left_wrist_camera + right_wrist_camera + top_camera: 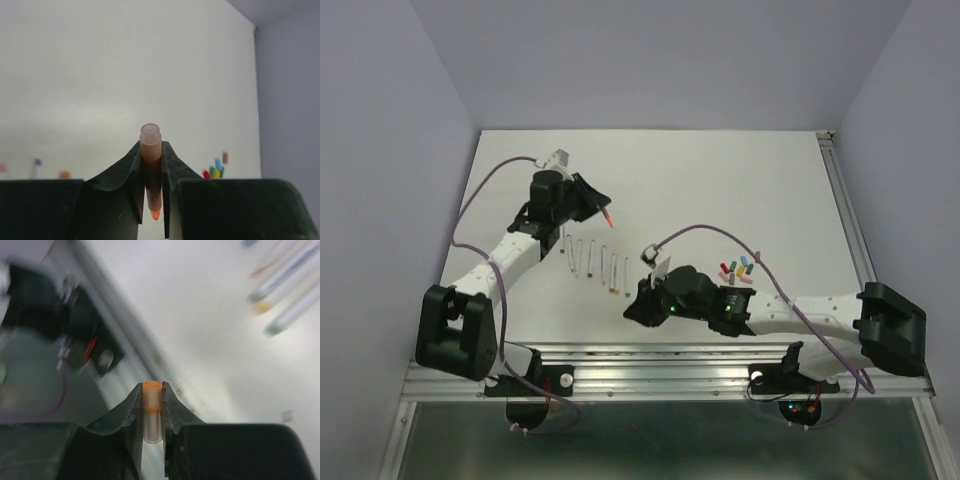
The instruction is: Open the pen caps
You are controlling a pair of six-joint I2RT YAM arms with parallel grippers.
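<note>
My left gripper is lifted over the back left of the table, shut on a whitish pen barrel with an orange tip. In the left wrist view the pen barrel stands between the closed fingers, its blunt end poking past my left gripper. My right gripper hovers near the front edge, shut on a short orange pen cap that sits upright between the fingers of my right gripper. Several loose pen caps of different colours lie in a heap right of centre; this heap of caps also shows in the left wrist view.
A row of uncapped pen barrels lies left of centre, and the same barrels appear blurred at the top right of the right wrist view. A metal rail runs along the near edge and another rail along the right side.
</note>
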